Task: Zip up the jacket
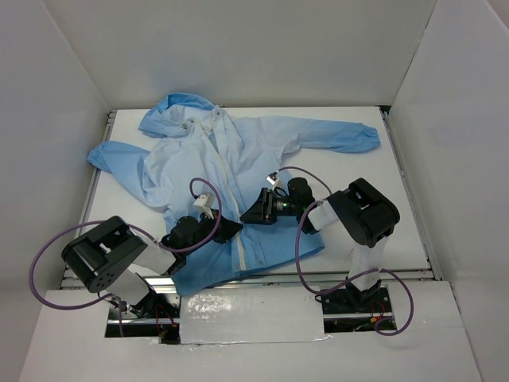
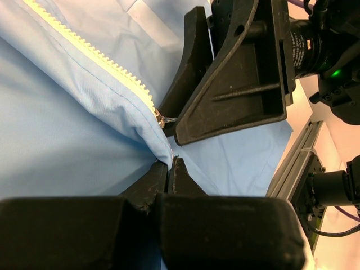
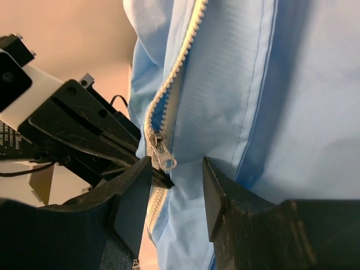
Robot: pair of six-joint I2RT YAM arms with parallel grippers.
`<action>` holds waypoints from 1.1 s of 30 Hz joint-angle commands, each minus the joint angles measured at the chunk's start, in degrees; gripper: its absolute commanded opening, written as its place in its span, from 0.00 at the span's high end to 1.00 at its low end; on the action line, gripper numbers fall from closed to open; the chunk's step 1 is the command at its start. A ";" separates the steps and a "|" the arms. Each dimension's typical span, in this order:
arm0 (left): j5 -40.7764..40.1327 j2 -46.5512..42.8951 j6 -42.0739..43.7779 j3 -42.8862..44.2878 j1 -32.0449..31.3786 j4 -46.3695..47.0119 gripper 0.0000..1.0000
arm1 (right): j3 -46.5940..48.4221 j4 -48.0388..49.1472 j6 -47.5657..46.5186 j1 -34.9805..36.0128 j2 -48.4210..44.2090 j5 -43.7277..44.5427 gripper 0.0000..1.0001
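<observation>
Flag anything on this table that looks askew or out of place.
The jacket lies crooked: its hem hangs over the table's near edge, and one sleeve pokes over the left edge while the other sleeve stretches straight out. Nothing looks torn.

This is a robotics lab cell: plain white panels wall a white bench left, far and right, aluminium rails frame it, and a left arm and right arm trailing purple cables are bolted near.
</observation>
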 commanded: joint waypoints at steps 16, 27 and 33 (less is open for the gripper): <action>2.96 0.32 1.76 0.46 0.26 7.25 1.00 | 3.34 3.45 -0.97 0.44 -0.34 -2.89 0.70; 2.69 0.14 2.03 0.81 0.61 6.29 1.00 | 2.19 1.97 -1.49 0.44 -2.80 -2.89 1.00; 3.83 0.05 2.12 1.43 0.78 4.18 1.00 | 3.16 -9.77 -8.25 0.79 -8.42 0.35 1.00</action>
